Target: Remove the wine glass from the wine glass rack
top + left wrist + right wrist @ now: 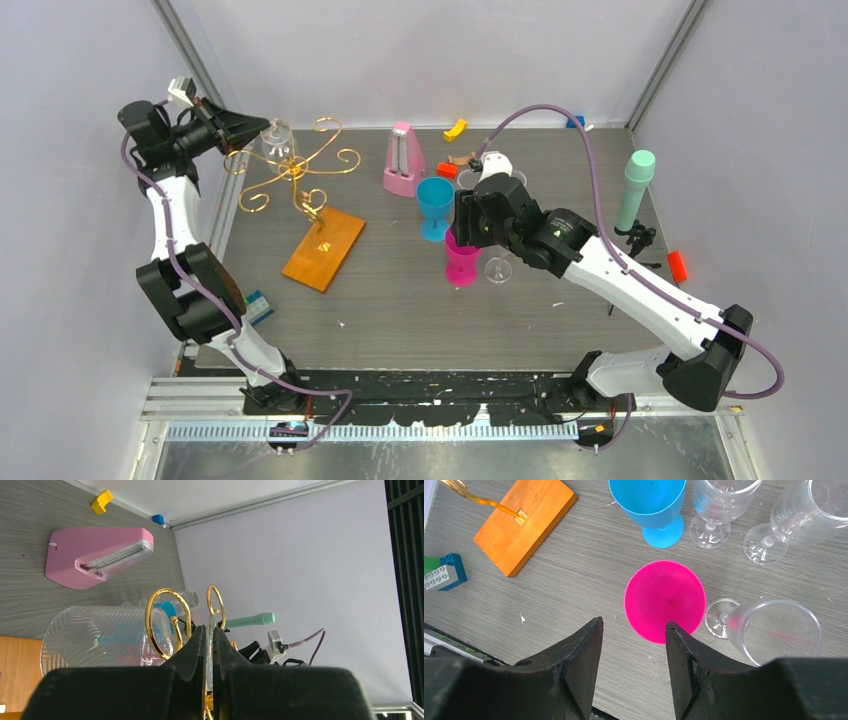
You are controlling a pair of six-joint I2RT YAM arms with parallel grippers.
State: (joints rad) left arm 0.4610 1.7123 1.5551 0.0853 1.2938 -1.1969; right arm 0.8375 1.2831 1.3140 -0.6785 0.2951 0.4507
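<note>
**Top external.**
- Wine glass rack (300,170): gold wire scrolls on a post, orange-brown base, standing toward the far left corner of the counter (400,310).
- Wine glass (278,140): clear, hanging among the rack's far scrolls.
- Left gripper (258,133): reaching in from the left edge, tips at the glass.
- Right gripper (463,228): mid-counter, above a pink goblet (461,262).
- Blue goblet (434,205): just beyond the pink one.
- Pink metronome (403,160): near the far edge.

**Left wrist.**
- Left gripper (209,632): fingers (195,647) drawn almost together, clamped on the thin clear foot of the wine glass (95,640). The bowl extends to the left of the picture.
- Gold rack loops (167,622): curling just past the fingertips, against the glass.
- Metronome (95,555): on the counter beyond.

**Right wrist.**
- Right gripper (633,626): fingers partly open, holding nothing, with the pink goblet (664,600) below the gap.
- Blue goblet (649,502): upright.
- Clear glasses (721,505): two upright beside the blue goblet, a third beside the pink goblet.
- Rack base (524,525): toward the upper left of the picture.
- Toy bricks (444,572): at the left border of the picture.
</note>
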